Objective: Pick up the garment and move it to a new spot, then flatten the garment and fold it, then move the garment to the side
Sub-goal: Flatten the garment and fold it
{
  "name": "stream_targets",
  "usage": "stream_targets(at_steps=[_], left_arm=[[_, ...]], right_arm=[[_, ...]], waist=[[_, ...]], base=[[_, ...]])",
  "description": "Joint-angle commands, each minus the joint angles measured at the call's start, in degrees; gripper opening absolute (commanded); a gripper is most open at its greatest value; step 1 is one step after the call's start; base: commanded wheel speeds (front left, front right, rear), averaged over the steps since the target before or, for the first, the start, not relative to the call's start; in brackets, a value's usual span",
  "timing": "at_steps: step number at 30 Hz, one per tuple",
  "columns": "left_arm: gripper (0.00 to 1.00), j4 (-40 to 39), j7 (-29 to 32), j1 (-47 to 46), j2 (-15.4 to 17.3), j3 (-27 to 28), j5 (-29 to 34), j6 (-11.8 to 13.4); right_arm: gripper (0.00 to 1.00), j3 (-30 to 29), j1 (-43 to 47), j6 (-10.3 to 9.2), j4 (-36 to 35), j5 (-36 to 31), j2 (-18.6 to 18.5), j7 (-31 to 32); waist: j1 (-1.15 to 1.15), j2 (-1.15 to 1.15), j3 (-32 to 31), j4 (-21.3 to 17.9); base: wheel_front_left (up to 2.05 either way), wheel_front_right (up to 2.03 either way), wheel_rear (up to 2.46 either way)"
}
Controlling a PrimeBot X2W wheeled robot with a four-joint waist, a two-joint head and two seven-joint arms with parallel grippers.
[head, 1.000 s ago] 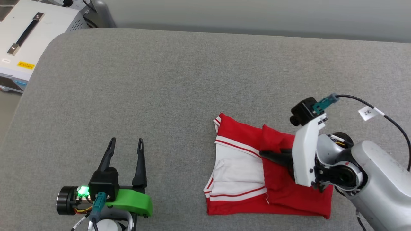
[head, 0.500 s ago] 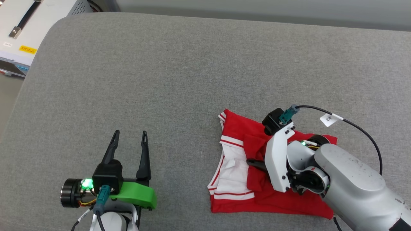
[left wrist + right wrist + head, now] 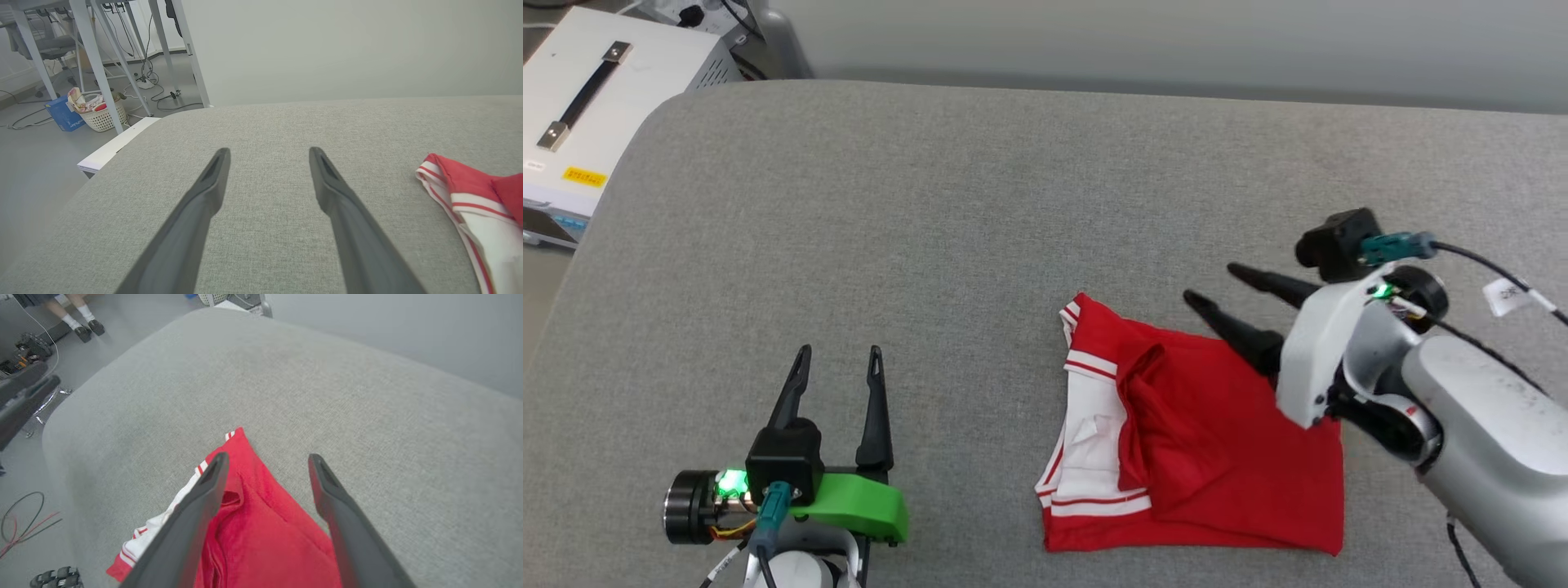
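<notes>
The garment (image 3: 1201, 441) lies folded on the grey cushion, red with a white sleeve and striped trim on its left side; its edge shows at the right of the left wrist view (image 3: 470, 196) and under the fingers in the right wrist view (image 3: 261, 531). My right gripper (image 3: 1209, 282) stands open just above the garment's far right edge, fingers pointing left, nothing between them (image 3: 265, 457). My left gripper (image 3: 837, 355) stays open over bare cushion at the lower left, well apart from the garment (image 3: 267, 151).
The grey padded surface (image 3: 931, 204) stretches wide behind and to the left of the garment. A white equipment case (image 3: 588, 106) stands off its far left corner. Table legs, cables and a basket (image 3: 102, 114) are on the floor; a person's feet (image 3: 83, 328) stand beyond.
My right gripper has let go of the red cloth, opened and pulled back up and to the right. The fold it carried now lies over the white sleeve. The head camera shifted slightly.
</notes>
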Motion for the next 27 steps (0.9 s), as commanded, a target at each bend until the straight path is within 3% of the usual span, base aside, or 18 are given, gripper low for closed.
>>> stream_targets(at_steps=[1, 5, 10, 20, 27], left_arm=[[1.0, -0.35, -0.33, 0.79, 0.1, 0.32, 0.46, -0.1], [1.0, -0.92, -0.33, 1.52, 0.24, 0.84, 0.35, -0.11], [1.0, -1.99, -0.33, 2.58, 0.36, 1.48, 0.21, -0.15], [1.0, -3.3, -0.33, 5.04, 0.16, 2.0, -0.34, -0.7], [1.0, -3.35, -0.33, 6.08, -0.07, 1.57, -0.27, -1.09]], right_arm=[[1.0, -2.06, 0.68, -0.04, -0.51, -2.17, -0.82, -3.22], [1.0, -10.54, 3.41, -0.04, -0.12, -10.38, -1.32, -13.7], [1.0, -21.71, 9.24, -0.04, 0.15, -20.34, 1.19, -23.12], [1.0, -40.64, 24.14, -0.04, -8.7, -33.63, 11.42, -25.86], [1.0, -45.06, 34.36, -0.04, -14.59, -36.55, 16.51, -25.88]], waist=[[0.0, 0.0, -1.43, -1.43], [0.0, 0.0, -2.64, -2.66], [0.0, 0.0, -4.02, -4.11], [0.0, 0.0, -6.4, -5.85], [0.0, 0.0, -7.83, -5.73]], base=[[0.0, 0.0, 0.0], [0.0, 0.0, 0.0], [0.0, 0.0, 0.0], [0.0, 0.0, 0.0], [0.0, 0.0, 0.0]])
